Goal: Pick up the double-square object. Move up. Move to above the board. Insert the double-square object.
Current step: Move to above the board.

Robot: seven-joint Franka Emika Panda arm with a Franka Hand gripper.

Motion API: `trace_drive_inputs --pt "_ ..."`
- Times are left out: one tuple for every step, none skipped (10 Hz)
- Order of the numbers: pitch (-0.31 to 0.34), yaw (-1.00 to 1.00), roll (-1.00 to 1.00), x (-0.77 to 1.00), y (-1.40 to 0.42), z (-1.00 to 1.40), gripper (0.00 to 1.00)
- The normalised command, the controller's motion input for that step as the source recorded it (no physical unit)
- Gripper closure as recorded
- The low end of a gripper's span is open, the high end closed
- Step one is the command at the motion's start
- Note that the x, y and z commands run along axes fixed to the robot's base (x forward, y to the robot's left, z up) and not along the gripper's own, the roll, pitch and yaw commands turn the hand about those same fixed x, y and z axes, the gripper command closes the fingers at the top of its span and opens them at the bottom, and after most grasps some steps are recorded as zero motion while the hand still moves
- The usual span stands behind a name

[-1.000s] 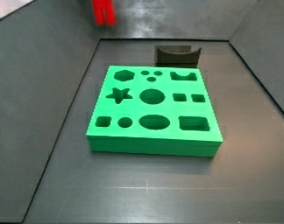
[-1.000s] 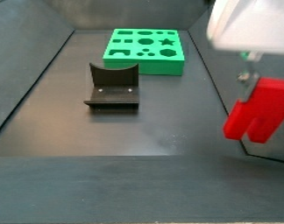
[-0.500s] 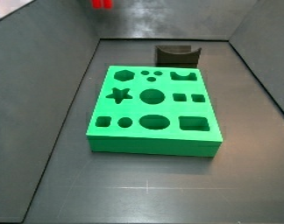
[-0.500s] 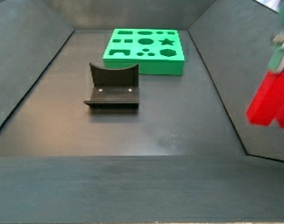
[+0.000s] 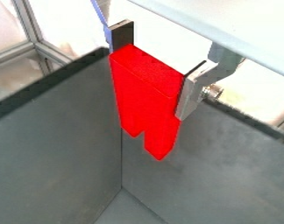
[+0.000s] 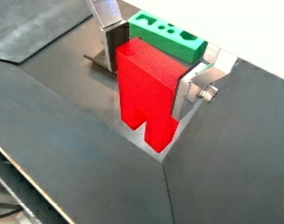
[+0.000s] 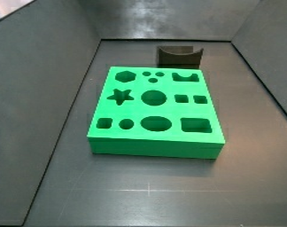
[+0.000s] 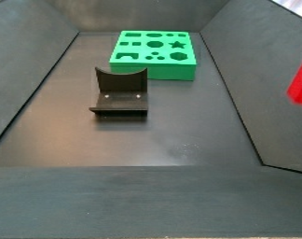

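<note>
The dark grey counter (image 7: 146, 191) carries the large flat bright green square board (image 7: 157, 112), its star, round, oval and square cut-outs all empty in both side views. Behind it in a side view stands the dark grey U-shaped holder (image 8: 120, 91), also with nothing in it.

The tool (image 6: 154, 63) is high above the counter — out of one side view altogether, and only a red sliver (image 8: 300, 80) shows at the frame edge of a side view. In both wrist views its flat silver fingers (image 5: 194, 90) are clamped on the small bright red plastic double-square object (image 5: 147, 94), gripping its upper part while the two slotted legs hang free below.

The block looks rigid, light and smooth, so the grip on its flat faces seems sound, though a slick surface could let it tilt. The lift appears done; the move to above the board seems next, and the legs must stay square to the matching cut-out.
</note>
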Motion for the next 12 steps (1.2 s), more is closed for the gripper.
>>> trace_drive_inputs --pt "0.076 -0.02 0.0 -0.01 0.02 0.21 1.0" --pt "0.305 0.44 -0.26 0.29 -1.0 0.1 1.0" --pt "0.298 0.44 -0.25 0.29 -1.0 0.1 1.0" --pt "0.213 0.31 -0.15 0.29 -1.0 0.11 1.0" --pt "0.091 0.16 -0.13 0.29 -1.0 0.1 1.0" --pt "0.05 0.09 -0.06 0.29 -1.0 0.11 1.0" --pt "0.035 0.07 -0.03 0.29 -1.0 0.11 1.0" --pt "0.015 0.04 -0.03 0.29 -1.0 0.11 1.0" --pt "0.013 0.02 -0.02 0.29 -1.0 0.11 1.0" --pt "0.019 0.01 -0.02 0.29 -1.0 0.11 1.0" --pt "0.024 0.01 -0.03 0.29 -1.0 0.12 1.0" --pt "0.033 0.0 0.0 0.29 -1.0 0.12 1.0"
